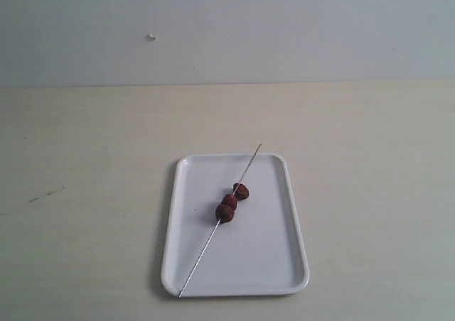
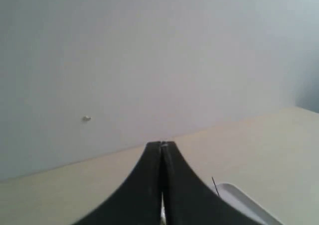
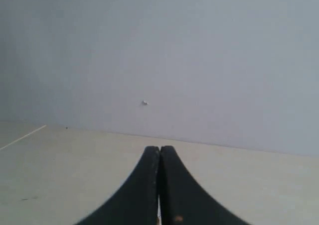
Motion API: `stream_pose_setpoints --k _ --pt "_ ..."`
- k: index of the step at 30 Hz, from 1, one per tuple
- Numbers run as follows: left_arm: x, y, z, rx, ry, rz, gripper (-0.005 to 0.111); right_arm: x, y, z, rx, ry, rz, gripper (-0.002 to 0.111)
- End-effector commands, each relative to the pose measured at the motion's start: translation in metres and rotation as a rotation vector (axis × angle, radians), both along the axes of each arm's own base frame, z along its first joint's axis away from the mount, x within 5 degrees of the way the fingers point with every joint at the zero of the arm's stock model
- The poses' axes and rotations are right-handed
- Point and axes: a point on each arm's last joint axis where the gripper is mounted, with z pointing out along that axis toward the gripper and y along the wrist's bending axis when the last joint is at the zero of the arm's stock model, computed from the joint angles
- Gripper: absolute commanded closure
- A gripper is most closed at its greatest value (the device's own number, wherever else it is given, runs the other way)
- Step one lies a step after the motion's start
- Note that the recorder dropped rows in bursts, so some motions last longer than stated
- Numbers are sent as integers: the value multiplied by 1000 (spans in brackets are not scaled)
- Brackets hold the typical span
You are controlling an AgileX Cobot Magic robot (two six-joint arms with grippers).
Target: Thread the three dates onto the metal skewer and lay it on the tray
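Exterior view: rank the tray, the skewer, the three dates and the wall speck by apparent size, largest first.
1. Tray.
2. Skewer: about tray-long, far thinner.
3. Dates: all three look alike, unranked.
4. Wall speck: farther away, so true size unsure.

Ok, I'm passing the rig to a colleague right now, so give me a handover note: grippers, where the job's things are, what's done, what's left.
Left gripper: shut, holding nothing.
Right gripper: shut, holding nothing. Neither shows in the exterior view.
The three dates sit threaded close together near the middle of the metal skewer.
The skewer lies diagonally across the tray, its ends reaching the far rim and the near left corner.
Done: threading and laying down.
Left: nothing visible.
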Motion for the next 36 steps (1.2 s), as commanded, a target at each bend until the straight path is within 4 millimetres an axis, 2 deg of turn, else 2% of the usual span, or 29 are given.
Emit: stream_pose_setpoints --k 1,7,10,12,16,19,33,36 --pt "-4 1 1 -24 -13 5 107 -2 0 0 5 -8 -1 108" --pt "-4 1 1 -24 -13 5 107 -2 0 0 -1 -9 -3 108" --pt "-4 1 1 -24 -13 5 107 0 -5 -1 -72 -24 -54 108" --pt "-4 1 1 -24 -13 5 107 -6 -11 -1 -99 -60 -133 108" --pt "-4 1 1 -24 -13 5 107 -30 -25 -3 -94 -181 -323 108" --pt "-4 1 1 -24 -13 5 107 -42 -30 -2 -69 -243 -391 108" --pt "-4 1 1 -24 -13 3 107 -46 -30 -2 -31 -260 -396 108" --pt "-4 1 1 -24 -13 3 107 -45 -29 -5 -133 -238 -392 108"
